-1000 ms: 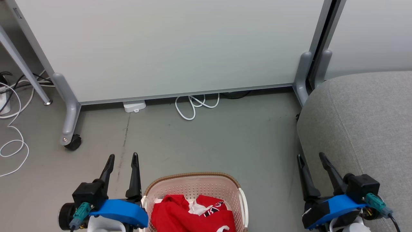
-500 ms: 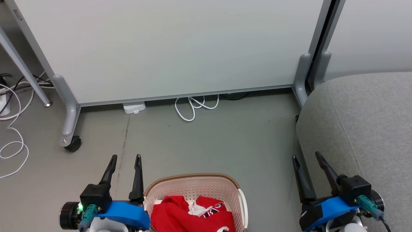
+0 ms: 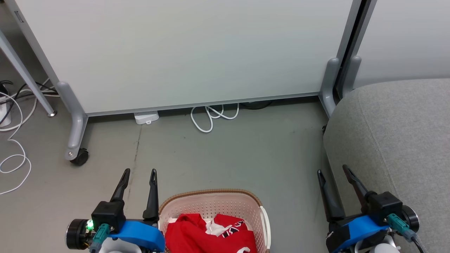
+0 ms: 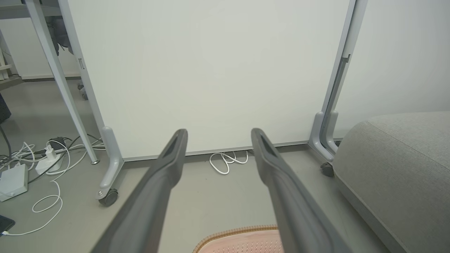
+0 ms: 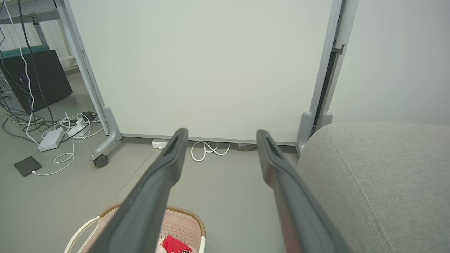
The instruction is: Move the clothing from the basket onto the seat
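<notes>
Red clothing (image 3: 211,235) with white and striped parts lies crumpled in the cream perforated basket (image 3: 211,203) at the bottom middle of the head view; a scrap of that clothing (image 5: 174,244) also peeks out in the right wrist view. The basket's brown rim (image 4: 239,232) appears low in the left wrist view. My left gripper (image 3: 139,172) hovers open just left of the basket, nothing between its fingers. My right gripper (image 3: 332,169) stands open and empty beside the near edge of the light-grey seat (image 3: 397,140), which fills the right side.
A white partition panel (image 3: 182,52) on grey castor legs (image 3: 75,140) stands across the back. White cables (image 3: 211,117) lie under it, and more cables and adapters (image 4: 21,168) lie on the floor at the far left. Grey floor (image 3: 228,158) stretches between basket and panel.
The left gripper has edged right toward the basket. The right gripper has shifted very slightly left, still beside the seat's edge. The clothing and basket stay put.
</notes>
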You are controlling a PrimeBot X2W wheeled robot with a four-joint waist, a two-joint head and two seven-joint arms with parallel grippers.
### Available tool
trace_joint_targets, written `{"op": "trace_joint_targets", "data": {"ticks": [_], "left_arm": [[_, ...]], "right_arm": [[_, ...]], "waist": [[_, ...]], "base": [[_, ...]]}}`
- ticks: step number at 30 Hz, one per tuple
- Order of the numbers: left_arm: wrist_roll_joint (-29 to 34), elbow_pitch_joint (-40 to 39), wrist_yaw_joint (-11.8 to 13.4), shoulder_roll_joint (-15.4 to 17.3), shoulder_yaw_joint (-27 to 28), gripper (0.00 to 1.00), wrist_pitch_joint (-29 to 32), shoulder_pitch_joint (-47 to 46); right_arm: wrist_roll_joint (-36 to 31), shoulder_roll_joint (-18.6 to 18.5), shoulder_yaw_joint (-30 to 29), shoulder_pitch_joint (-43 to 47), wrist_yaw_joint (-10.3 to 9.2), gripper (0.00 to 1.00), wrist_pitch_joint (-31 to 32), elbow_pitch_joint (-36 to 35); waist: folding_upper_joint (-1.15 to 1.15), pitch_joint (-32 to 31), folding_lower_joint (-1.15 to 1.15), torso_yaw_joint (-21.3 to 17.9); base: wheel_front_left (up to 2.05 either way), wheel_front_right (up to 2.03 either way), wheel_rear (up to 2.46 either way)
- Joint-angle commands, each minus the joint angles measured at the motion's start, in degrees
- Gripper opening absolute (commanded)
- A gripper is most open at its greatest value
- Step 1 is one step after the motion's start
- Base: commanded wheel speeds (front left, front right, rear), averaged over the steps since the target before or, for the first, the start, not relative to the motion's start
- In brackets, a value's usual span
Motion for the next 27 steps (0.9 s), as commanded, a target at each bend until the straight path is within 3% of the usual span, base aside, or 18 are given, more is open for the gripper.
{"op": "trace_joint_targets", "data": {"ticks": [1,15,27], "left_arm": [[0.02,0.05,-0.13,-0.05,0.3,1.0,-0.26,-0.71],[0.61,0.67,-0.71,0.56,0.61,1.0,-0.21,-1.18],[3.61,3.05,-2.01,6.08,-1.89,1.0,-0.21,-6.14]], "right_arm": [[0.34,-0.33,-0.03,-0.15,0.02,1.0,-0.22,-0.18],[0.74,-0.32,1.16,-1.13,0.02,1.0,-0.21,-0.73],[1.54,-0.27,3.36,-6.02,0.02,1.0,-0.21,-3.81]], "waist": [[0.0,0.04,0.0,0.04],[0.0,2.0,0.0,-1.38],[0.0,14.3,0.0,-7.48]], "base": [[0.0,0.0,0.0],[0.0,0.0,0.0],[0.0,0.0,0.0]]}}
